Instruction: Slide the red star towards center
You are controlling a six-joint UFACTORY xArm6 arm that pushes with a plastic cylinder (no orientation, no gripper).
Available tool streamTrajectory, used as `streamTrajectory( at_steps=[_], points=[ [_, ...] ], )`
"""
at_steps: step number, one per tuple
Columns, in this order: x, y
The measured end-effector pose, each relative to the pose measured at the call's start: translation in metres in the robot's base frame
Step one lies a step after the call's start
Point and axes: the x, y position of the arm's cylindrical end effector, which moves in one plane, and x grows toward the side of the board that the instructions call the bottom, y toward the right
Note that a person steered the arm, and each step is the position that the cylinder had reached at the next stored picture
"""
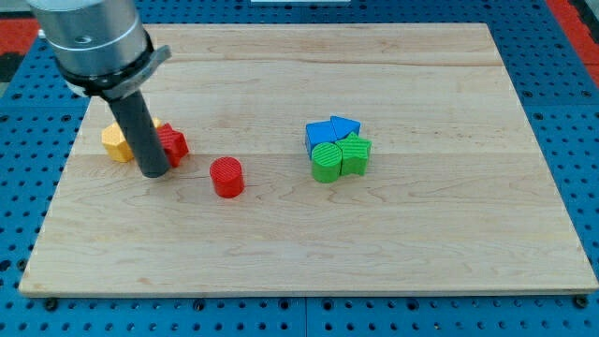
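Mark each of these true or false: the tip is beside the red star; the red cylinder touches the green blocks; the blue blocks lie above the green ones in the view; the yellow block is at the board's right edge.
1. My tip is beside the red star: true, at its lower left.
2. The red cylinder touches the green blocks: false, bare board separates them.
3. The blue blocks lie above the green ones: true.
4. The yellow block is at the right edge: false, it is near the left edge.

On my pale wood board [281,243]: a red star [174,143], a red cylinder [226,177], yellow blocks [116,143], two blue blocks [332,130], two green blocks [340,157] (all ridged), over blue pegboard [571,112].
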Motion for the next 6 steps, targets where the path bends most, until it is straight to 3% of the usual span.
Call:
streamTrajectory(
  at_steps=[3,6],
  points=[
    [-0.007,-0.034],
    [-0.095,0.14]
  ],
)
